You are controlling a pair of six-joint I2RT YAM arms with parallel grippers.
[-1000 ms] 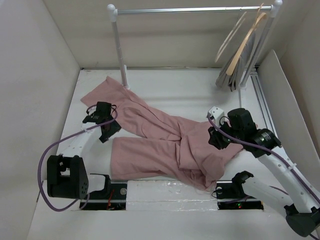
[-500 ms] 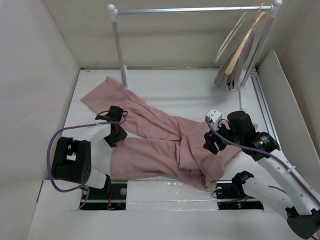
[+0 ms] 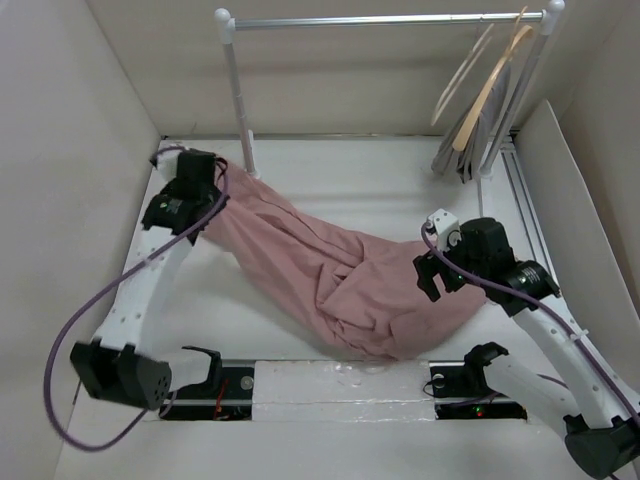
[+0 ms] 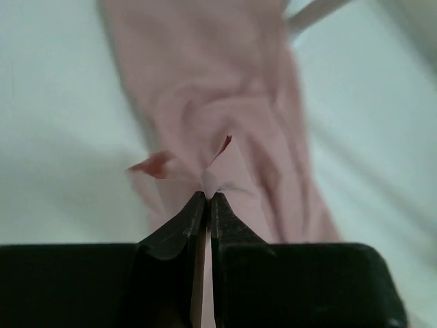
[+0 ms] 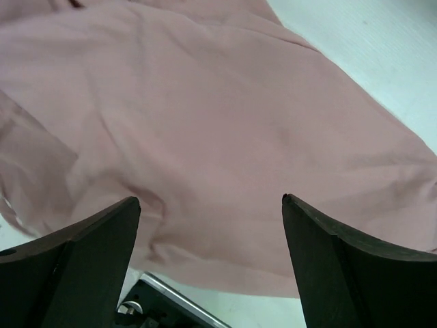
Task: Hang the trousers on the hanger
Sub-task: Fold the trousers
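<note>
Left arm (image 3: 140,290), right arm (image 3: 562,338): white links, black joints and bases. Purple cables (image 3: 47,380) on both. Black wedge fingers (image 5: 82,239). White box (image 3: 440,224) right of centre.

From the left wrist, the trousers (image 4: 205,102) beyond the left end effector (image 4: 207,199) are smeared out of focus, and so is the counter (image 4: 54,102). From above, that end effector's tips are hidden beneath its own body. The hanger (image 3: 460,70) shows only faintly, its hook too thin to make out. The right wrist's view crops the trousers at top and left.

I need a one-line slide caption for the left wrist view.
Left gripper shut on a fold of the trousers, white table behind.
</note>
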